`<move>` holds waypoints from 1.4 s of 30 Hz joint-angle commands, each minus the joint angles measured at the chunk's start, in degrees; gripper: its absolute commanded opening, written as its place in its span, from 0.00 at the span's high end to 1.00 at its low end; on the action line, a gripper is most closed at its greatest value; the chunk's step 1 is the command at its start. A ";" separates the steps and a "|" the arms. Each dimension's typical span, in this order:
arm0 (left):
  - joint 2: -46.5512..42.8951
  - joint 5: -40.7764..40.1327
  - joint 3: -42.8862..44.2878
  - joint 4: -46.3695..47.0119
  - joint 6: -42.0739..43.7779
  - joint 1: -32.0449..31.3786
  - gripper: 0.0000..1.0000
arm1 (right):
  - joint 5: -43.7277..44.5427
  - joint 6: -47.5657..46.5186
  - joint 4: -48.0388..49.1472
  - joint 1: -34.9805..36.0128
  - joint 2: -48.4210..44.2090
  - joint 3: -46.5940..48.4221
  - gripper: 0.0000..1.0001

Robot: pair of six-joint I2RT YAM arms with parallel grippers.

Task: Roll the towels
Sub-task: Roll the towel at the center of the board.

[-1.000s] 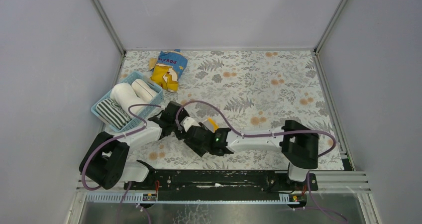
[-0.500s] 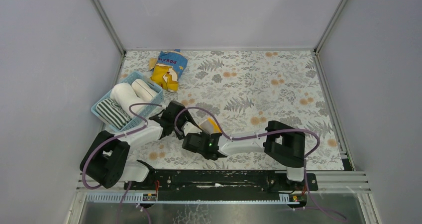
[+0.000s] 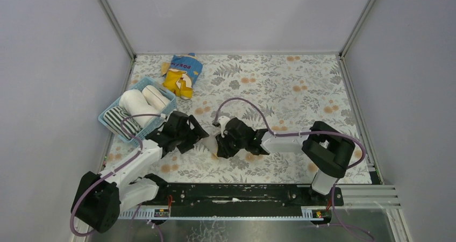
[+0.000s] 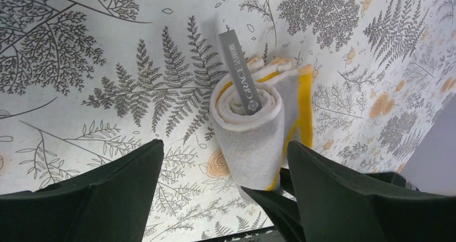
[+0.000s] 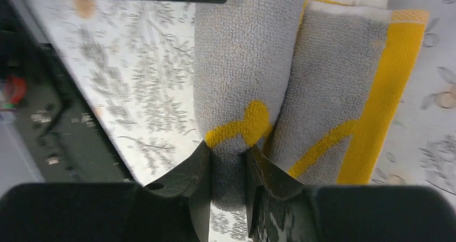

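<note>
Up top, the fixed camera sits high behind the arm bases, looking down and forward across the floral table (image 3: 301,91), with walls closing in on three sides. It is the widest, farthest look we get. Over to the left wrist: that lens rides close above the left gripper (image 4: 223,161), peering down between its two dark fingers (image 4: 107,193) at the tabletop, end-on to the rolled towel (image 4: 250,140). Right wrist now, nearer yet: the camera stares out along the right gripper (image 5: 228,166), cloth filling most of the frame. All three views share that one towel; from overhead it is only a small pale patch (image 3: 211,143) between the two arms.
</note>
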 commanded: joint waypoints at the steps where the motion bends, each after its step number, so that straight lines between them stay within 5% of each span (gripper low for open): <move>1: -2.08 1.02 -1.32 -2.79 -0.70 0.42 0.15 | -21.84 10.12 15.05 -5.14 1.04 -5.92 0.76; 10: 2.95 7.29 -2.93 5.52 -0.97 -0.33 0.25 | -36.82 30.72 39.87 -14.02 12.42 -12.84 0.75; 18: 11.06 6.35 -0.34 9.67 -0.91 -1.75 0.30 | -34.98 28.87 32.01 -14.27 13.36 -10.88 0.70; 27: 15.49 3.19 -2.10 8.66 -0.82 -2.13 0.35 | -12.58 10.38 -3.54 -11.39 -2.25 -2.45 0.35; 33: 15.11 2.93 -3.11 8.66 -1.40 -2.39 0.36 | 8.92 4.95 -17.96 -2.30 -6.83 5.55 0.29; 42: 15.20 2.86 -2.88 8.66 -1.76 -2.98 0.36 | 28.64 -3.37 -22.32 10.02 -2.77 12.53 0.30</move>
